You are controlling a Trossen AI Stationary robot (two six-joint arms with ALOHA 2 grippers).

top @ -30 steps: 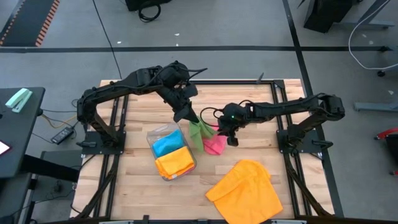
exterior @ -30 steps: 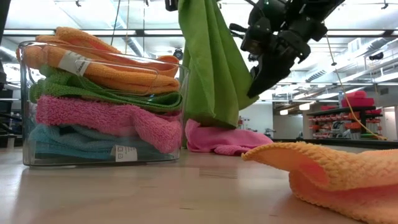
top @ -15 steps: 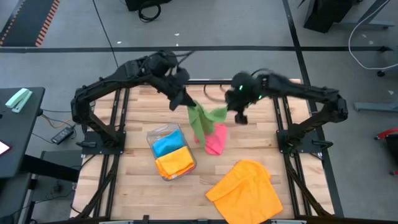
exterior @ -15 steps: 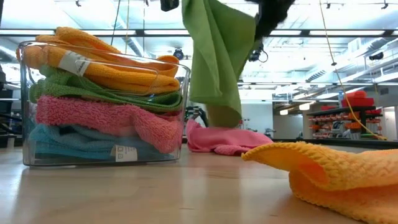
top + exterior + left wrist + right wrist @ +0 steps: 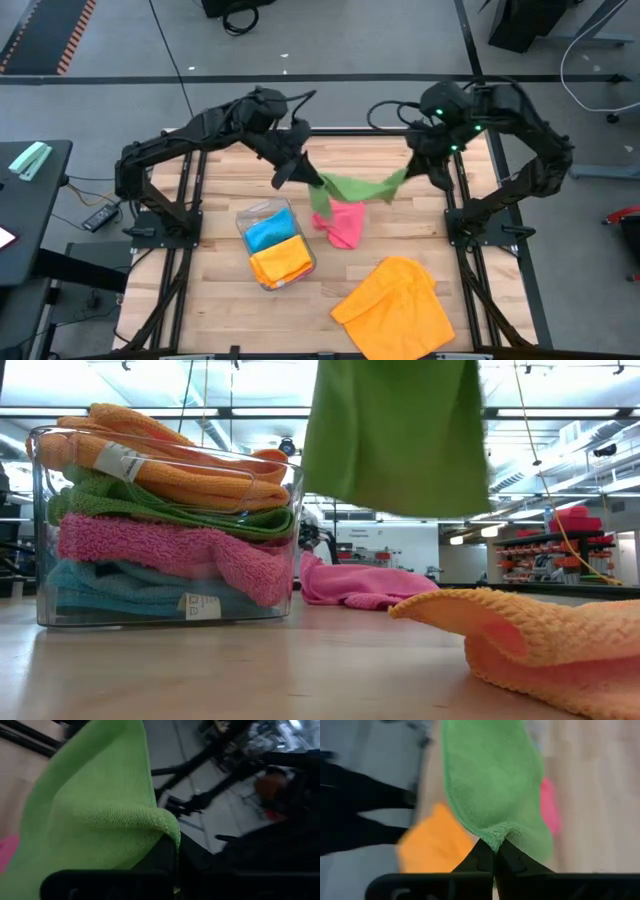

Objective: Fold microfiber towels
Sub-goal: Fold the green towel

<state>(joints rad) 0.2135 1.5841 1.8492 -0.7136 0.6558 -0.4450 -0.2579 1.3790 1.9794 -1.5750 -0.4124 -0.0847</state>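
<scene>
Two grippers are holding the green towel (image 5: 352,188) stretched in the air above the pink towel (image 5: 345,223), the left gripper (image 5: 296,170) pinching one corner and the right gripper (image 5: 418,168) clamping the opposite corner.

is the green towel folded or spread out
Spread out: the green towel hangs stretched in the air between the left claw and right claw, above the table.
</scene>
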